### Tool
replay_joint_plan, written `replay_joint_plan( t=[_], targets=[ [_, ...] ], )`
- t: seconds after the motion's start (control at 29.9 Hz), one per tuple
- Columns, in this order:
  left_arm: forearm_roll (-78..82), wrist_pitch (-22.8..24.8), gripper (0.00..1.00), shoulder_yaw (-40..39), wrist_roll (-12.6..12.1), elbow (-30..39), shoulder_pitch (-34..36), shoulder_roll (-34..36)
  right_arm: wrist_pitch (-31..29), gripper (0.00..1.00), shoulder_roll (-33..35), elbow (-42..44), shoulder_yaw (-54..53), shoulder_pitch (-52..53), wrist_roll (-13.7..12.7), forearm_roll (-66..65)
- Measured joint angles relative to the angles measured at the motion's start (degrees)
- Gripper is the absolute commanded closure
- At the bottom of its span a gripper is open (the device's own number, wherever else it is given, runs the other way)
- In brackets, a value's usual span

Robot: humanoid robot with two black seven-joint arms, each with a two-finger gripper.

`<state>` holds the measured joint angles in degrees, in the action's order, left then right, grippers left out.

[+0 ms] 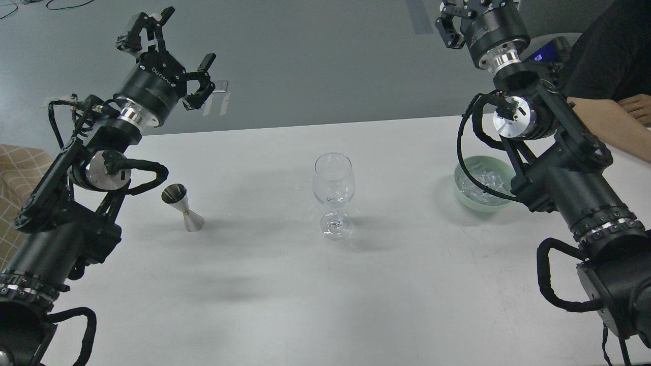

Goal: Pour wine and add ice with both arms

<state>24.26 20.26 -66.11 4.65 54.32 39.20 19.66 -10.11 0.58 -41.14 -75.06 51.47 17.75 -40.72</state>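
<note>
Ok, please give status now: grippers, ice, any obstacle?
Left gripper open, empty, raised. Right gripper raised, state unclear. Clear ice cubes in pale green bowl. Nothing blocking.

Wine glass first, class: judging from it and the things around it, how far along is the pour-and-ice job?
Nothing looks done: the wine glass stands upright and looks empty, the ice sits in the green bowl, and the metal jigger stands untouched. Nothing is in hand: left gripper is raised, jaws open; right gripper holds nothing visible. Pouring and icing both remain.
</note>
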Motion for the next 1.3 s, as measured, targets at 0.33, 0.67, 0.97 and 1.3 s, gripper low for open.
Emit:
replay_joint_plan(
  t=[0.33, 0.67, 0.97, 1.3],
  targets=[
    [0.0, 0.2, 0.02, 0.0, 0.0, -0.5, -0.1, 0.1, 0.0, 0.0, 0.0, 0.8, 0.1, -0.1, 0.0, 0.0],
    [-0.4, -0.6, 0.02, -0.1, -0.5, -2.4, 0.1, 0.3, -0.3, 0.0, 0.6, 1.0, 1.2, -0.1, -0.3, -0.1],
    [-0.9, -1.0, 0.02, -0.5, -0.2, -3.1, 0.4, 0.4, 0.0, 0.0, 1.9, 0.9, 3.6, 0.4, -0.6, 0.0],
    [-1.3, -0.7, 0.02, -1.1, -0.7, -5.7, 0.0, -0.1, -0.1, 0.0, 4.5, 0.4, 4.2, -0.8, -0.7, 0.0]
  ],
)
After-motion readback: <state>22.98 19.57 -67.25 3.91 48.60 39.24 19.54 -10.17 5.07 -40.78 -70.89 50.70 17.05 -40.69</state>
